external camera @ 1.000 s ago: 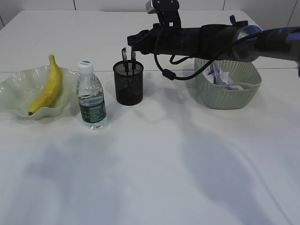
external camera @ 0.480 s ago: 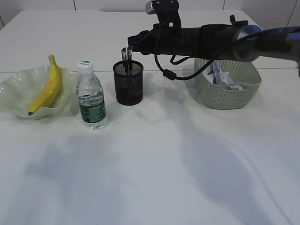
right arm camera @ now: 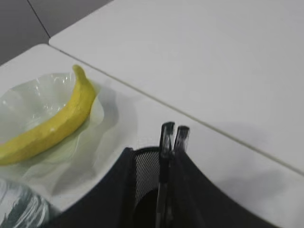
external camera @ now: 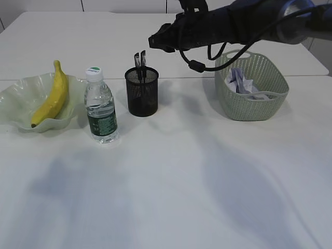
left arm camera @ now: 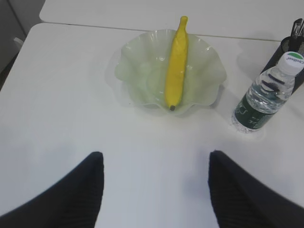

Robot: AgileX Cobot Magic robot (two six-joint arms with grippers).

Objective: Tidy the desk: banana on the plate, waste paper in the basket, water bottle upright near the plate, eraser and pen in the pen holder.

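The yellow banana (external camera: 52, 98) lies on the pale green plate (external camera: 15, 98). The water bottle (external camera: 101, 111) stands upright beside the plate. Two black pens (external camera: 140, 59) stand in the black mesh pen holder (external camera: 141, 96). Crumpled paper (external camera: 239, 82) lies in the green basket (external camera: 254, 104). No eraser shows. My right gripper (external camera: 155, 41) is open and empty, up and to the right of the holder; its wrist view looks between the jaws (right arm camera: 156, 159) at the pens (right arm camera: 168, 137). My left gripper (left arm camera: 154, 161) is open and empty above bare table in front of the plate (left arm camera: 137, 71) and banana (left arm camera: 176, 61).
The right arm and its cable stretch across above the basket. A table seam runs across behind the objects. The bottle (left arm camera: 263, 95) also shows in the left wrist view at the right.
My right gripper has risen and drawn back to the right from the pen holder, leaving the pens standing in it. The right-hand pen has shifted left in the holder, to beside the other pen; nothing else has moved.
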